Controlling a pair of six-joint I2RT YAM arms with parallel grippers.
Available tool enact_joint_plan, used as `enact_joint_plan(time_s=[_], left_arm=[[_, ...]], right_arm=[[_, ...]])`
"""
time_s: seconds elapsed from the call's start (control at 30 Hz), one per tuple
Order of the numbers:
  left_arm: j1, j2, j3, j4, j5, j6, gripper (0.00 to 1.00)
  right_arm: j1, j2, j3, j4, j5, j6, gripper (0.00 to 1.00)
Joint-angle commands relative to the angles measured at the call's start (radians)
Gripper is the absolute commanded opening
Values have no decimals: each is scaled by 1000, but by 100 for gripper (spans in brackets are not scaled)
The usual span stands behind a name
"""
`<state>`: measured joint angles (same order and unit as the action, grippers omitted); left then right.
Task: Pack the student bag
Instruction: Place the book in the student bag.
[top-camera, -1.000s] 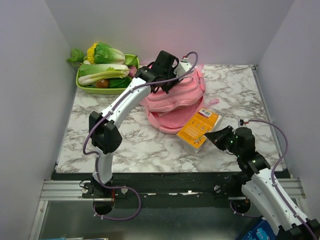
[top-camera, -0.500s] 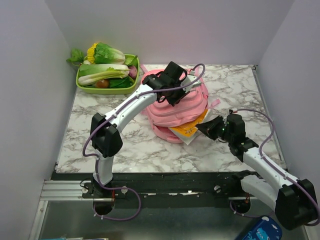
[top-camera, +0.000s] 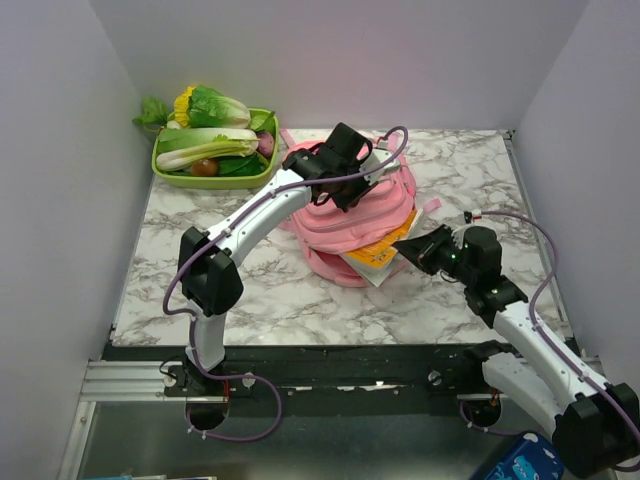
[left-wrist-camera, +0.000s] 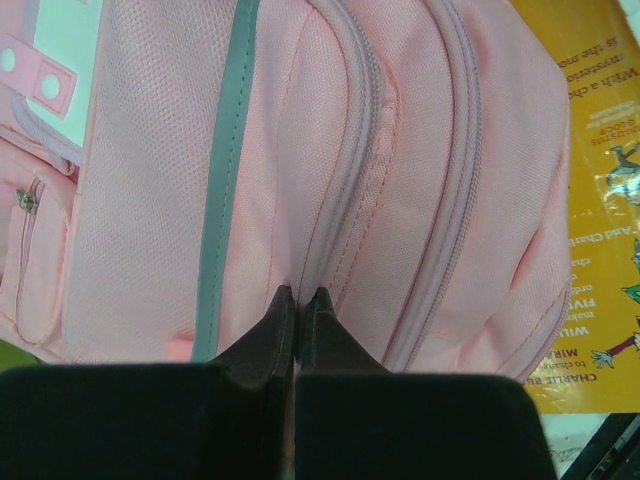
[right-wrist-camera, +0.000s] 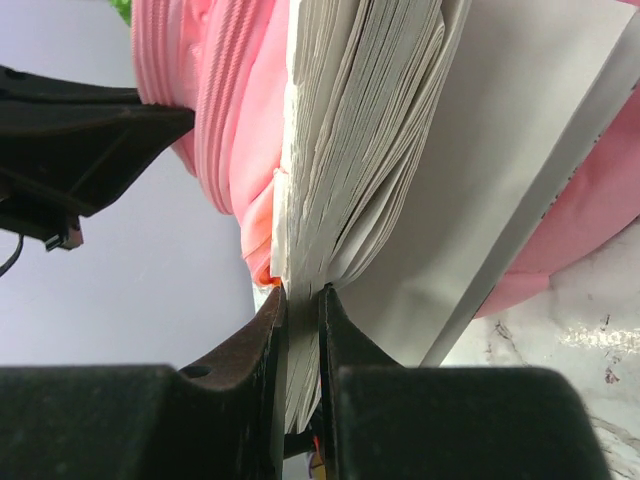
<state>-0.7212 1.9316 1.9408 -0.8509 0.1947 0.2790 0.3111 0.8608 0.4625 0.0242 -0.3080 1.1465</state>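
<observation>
The pink student bag (top-camera: 350, 215) lies in the middle of the marble table. My left gripper (top-camera: 345, 190) is on its top and is shut on a fold of the pink fabric (left-wrist-camera: 300, 280) by a zip seam. An orange-covered book (top-camera: 372, 255) is partly inside the bag's lower opening. My right gripper (top-camera: 412, 248) is shut on the book's near edge; its white pages (right-wrist-camera: 350, 150) fan out between the jaws, with the pink bag (right-wrist-camera: 215, 110) beside them. The book's orange cover also shows in the left wrist view (left-wrist-camera: 600, 200).
A green tray (top-camera: 163, 170) of vegetables stands at the back left corner. White walls close in the left, back and right sides. Bare marble table (top-camera: 470, 170) lies to the right of the bag and in front of it.
My right gripper has moved the book a little up and left, into the bag's opening. My left gripper has shifted right and down on the bag's top.
</observation>
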Motion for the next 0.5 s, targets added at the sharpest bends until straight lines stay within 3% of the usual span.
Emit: enact_joint_plan(time_s=[0.0, 0.23, 0.47], left_arm=[[-7, -54, 64, 41, 42, -35, 0], [-9, -25, 156, -39, 98, -96, 0], [-12, -10, 188, -60, 158, -146, 0]], right_arm=[[5, -80, 1, 8, -23, 1, 1], [5, -68, -5, 170, 93, -5, 1], [65, 159, 25, 405, 184, -22, 1]])
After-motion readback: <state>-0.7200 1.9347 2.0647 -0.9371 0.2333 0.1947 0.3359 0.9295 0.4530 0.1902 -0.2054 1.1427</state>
